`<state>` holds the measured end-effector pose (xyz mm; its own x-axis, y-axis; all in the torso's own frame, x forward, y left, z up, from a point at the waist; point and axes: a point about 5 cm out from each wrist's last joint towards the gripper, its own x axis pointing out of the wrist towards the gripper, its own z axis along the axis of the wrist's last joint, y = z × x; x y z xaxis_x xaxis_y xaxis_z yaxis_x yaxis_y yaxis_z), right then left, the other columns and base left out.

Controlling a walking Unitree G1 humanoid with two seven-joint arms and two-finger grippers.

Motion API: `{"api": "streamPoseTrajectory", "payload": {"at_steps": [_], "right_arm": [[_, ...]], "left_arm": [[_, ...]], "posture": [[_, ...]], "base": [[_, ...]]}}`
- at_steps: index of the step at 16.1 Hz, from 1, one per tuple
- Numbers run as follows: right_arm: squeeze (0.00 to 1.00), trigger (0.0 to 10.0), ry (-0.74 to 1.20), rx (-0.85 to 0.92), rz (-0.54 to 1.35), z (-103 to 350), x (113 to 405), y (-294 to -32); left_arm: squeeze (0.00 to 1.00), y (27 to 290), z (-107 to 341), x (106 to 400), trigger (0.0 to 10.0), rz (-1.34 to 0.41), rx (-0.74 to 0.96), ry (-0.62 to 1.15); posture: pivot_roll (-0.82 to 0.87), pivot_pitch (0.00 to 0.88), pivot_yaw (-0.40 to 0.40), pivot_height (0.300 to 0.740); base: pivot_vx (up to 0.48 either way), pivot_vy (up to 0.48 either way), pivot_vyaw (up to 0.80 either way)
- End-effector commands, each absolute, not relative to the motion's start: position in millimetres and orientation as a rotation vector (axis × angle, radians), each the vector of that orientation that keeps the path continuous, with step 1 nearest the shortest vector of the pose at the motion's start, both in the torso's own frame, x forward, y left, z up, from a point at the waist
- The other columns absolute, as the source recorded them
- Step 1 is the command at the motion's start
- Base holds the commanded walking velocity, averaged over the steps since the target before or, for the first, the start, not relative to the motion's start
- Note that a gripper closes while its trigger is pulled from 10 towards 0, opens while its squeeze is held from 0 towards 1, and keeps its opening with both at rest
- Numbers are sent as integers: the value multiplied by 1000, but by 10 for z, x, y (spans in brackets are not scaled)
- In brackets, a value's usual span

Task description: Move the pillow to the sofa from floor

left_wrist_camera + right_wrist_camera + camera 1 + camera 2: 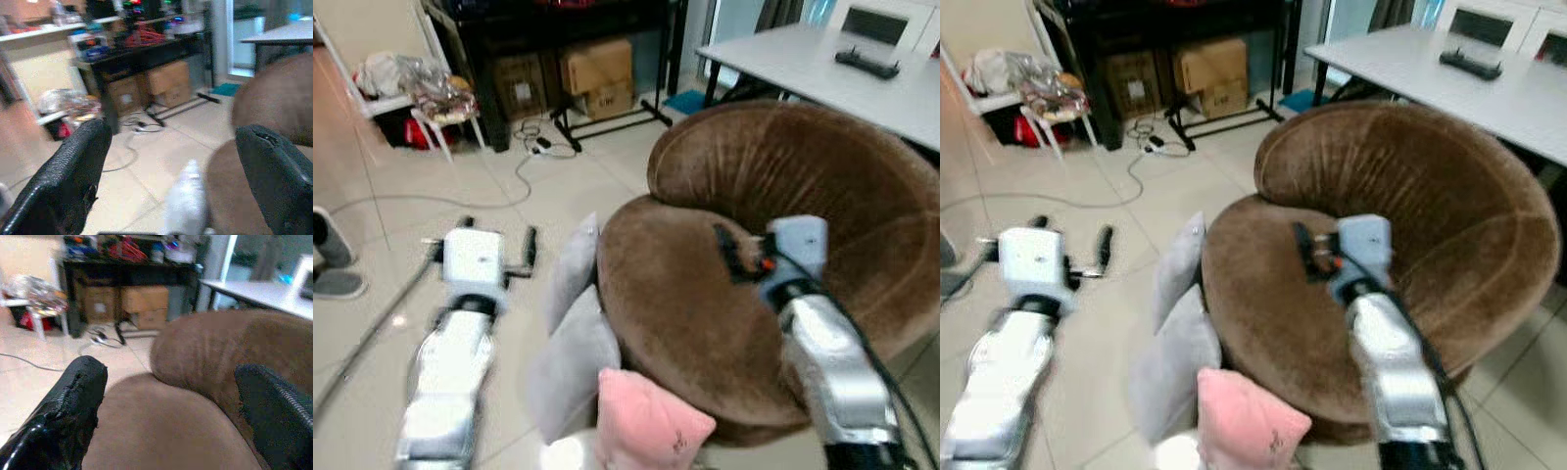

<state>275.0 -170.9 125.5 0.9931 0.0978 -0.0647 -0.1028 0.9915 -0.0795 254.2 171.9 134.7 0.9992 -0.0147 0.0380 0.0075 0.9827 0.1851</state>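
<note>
Left eye view shows a pink pillow (646, 421) on the tiled floor (431, 176) at the front foot of the round brown sofa (783, 196), touching a grey pillow (573, 362) that leans on the sofa's side with a second grey pillow (573, 264) above it. The left gripper (484, 233) hovers over the floor, fingers spread and empty, left of the pillows. The right gripper (732, 253) hangs above the sofa seat, fingers spread, well apart from the pink pillow.

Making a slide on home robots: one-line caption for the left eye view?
Open left gripper over floor, open right gripper over brown sofa; grey pillows and pink pillow lean against it.
</note>
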Motion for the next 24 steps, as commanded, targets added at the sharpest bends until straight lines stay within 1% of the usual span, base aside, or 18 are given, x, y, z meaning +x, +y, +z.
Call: {"api": "streamPoseTrajectory", "payload": {"at_steps": [1, 4, 6, 9, 12, 17, 24], "right_arm": [[0, 10000, 63, -61, 103, 1266, 2749, -1701], [0, 10000, 68, -6, 37, 1239, 2724, -1725], [0, 10000, 71, 14, 26, 1231, 2719, -1729], [0, 10000, 67, 5, 20, 1241, 2722, -1743], [0, 10000, 69, 8, 1, 1238, 2716, -1760], [0, 10000, 68, 5, 0, 1239, 2713, -1756], [0, 10000, 69, -4, -4, 1235, 2709, -1773]], "left_arm": [[0, 1743, 1361, 2545, 10000, -6, 203, -41], [0, 1721, 1362, 2546, 10000, -27, 205, -46], [0, 1720, 1361, 2546, 10000, -28, 207, -45], [0, 1718, 1351, 2547, 10000, -26, 212, -42], [0, 1722, 1344, 2540, 10000, -24, 218, -40], [0, 1719, 1342, 2538, 10000, -28, 224, -40], [0, 1701, 1341, 2530, 10000, -30, 223, -51]], "posture": [[-12, 0, 16, 740], [-14, 0, 18, 740], [-14, 0, 18, 730], [-16, 0, 17, 700], [-18, 0, 15, 660], [-18, 0, 15, 616], [-20, 0, 14, 616]], "base": [[0, 0, 0], [0, 0, 0], [0, 0, 0], [0, 0, 0], [0, 0, 0], [0, 0, 0], [0, 0, 0]]}}
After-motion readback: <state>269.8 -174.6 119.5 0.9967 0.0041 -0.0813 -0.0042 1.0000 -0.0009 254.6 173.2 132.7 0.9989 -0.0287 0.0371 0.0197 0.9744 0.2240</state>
